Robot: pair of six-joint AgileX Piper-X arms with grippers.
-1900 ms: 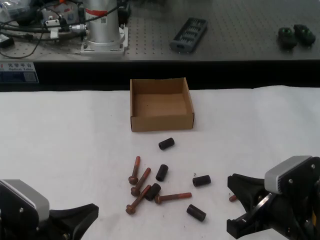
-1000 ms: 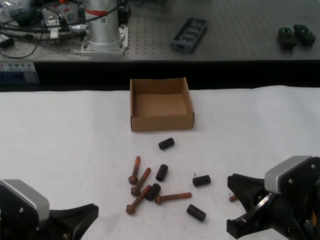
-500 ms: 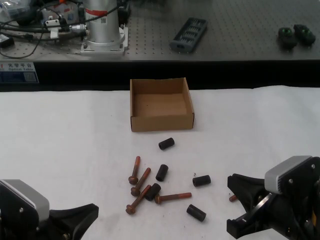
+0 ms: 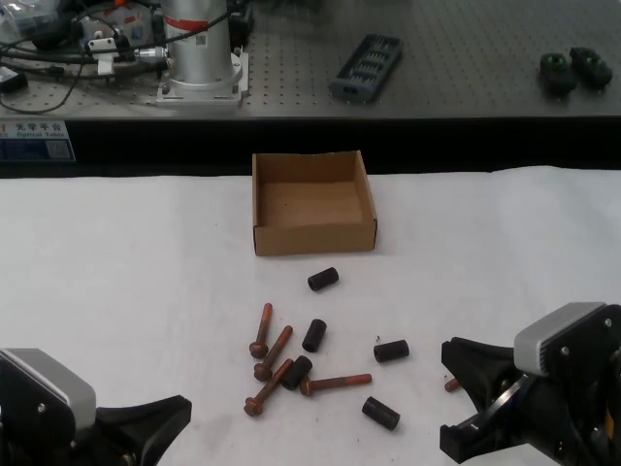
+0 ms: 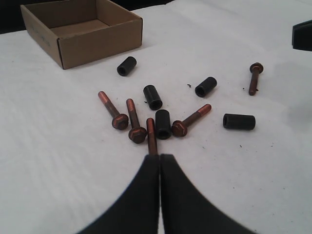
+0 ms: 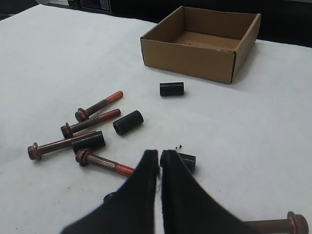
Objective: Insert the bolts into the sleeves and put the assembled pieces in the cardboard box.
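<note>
The open cardboard box (image 4: 313, 204) stands on the white cloth beyond a loose heap of copper bolts (image 4: 274, 351) and black sleeves (image 4: 313, 335). Apart from the heap lie one sleeve (image 4: 323, 280) nearer the box and another sleeve (image 4: 380, 413) towards the front. A single bolt (image 6: 275, 225) lies beside my right gripper (image 6: 159, 153), which is shut on nothing just short of a sleeve (image 6: 185, 161). My left gripper (image 5: 159, 157) is shut and empty, its tips close to the end of a bolt (image 5: 151, 136). Both arms sit low at the front corners.
The white cloth (image 4: 116, 262) covers the bench, with bare room on both sides of the box. Behind it, a dark perforated table holds a metal post (image 4: 199, 49), cables, a black rack (image 4: 367, 66) and two dark knobs (image 4: 575, 70).
</note>
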